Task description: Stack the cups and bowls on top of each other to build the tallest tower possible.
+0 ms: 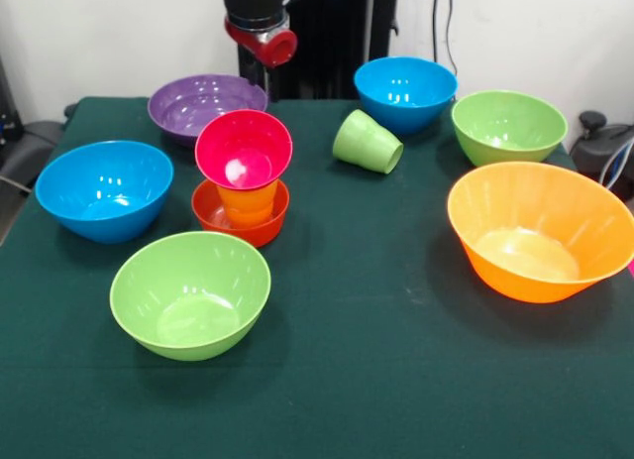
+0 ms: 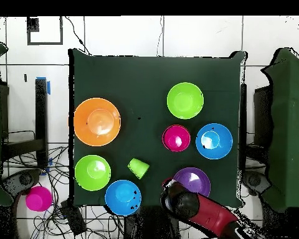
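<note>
The tower (image 1: 243, 186): magenta bowl (image 1: 244, 149) tilted atop an upright orange cup (image 1: 246, 202) in a red-orange bowl (image 1: 241, 219); a green cup (image 1: 367, 143) lies tipped nearby.

magenta bowl (image 1: 244, 148), orange cup (image 1: 247, 203), green tablecloth (image 1: 376, 380)

Bright, even light from above. The glossy bowls carry white glare spots, strongest inside the largest orange bowl (image 1: 540, 231) and the magenta bowl (image 1: 244, 149). Soft, short shadows lie on the green tablecloth (image 1: 376, 360) beneath each bowl. The front view is reasonably sharp throughout.
</note>
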Motion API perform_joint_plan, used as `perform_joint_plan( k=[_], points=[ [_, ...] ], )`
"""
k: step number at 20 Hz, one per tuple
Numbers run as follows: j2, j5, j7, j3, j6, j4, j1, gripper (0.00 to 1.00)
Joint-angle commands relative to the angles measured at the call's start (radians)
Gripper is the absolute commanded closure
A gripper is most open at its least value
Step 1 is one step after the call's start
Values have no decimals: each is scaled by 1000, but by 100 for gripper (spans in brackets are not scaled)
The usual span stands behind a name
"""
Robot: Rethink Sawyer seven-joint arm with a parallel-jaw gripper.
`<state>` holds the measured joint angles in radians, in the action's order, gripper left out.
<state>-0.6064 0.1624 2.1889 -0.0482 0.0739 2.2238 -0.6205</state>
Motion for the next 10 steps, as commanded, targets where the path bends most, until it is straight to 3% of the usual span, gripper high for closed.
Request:
perform_joint_plan(
  k=[1, 5, 10],
  points=[
    [146, 84, 35, 94, -96, -81, -20, 0],
    [197, 181, -52, 97, -101, -182, -22, 0],
    [228, 276, -79, 152, -83, -234, -65, 0]
  ],
)
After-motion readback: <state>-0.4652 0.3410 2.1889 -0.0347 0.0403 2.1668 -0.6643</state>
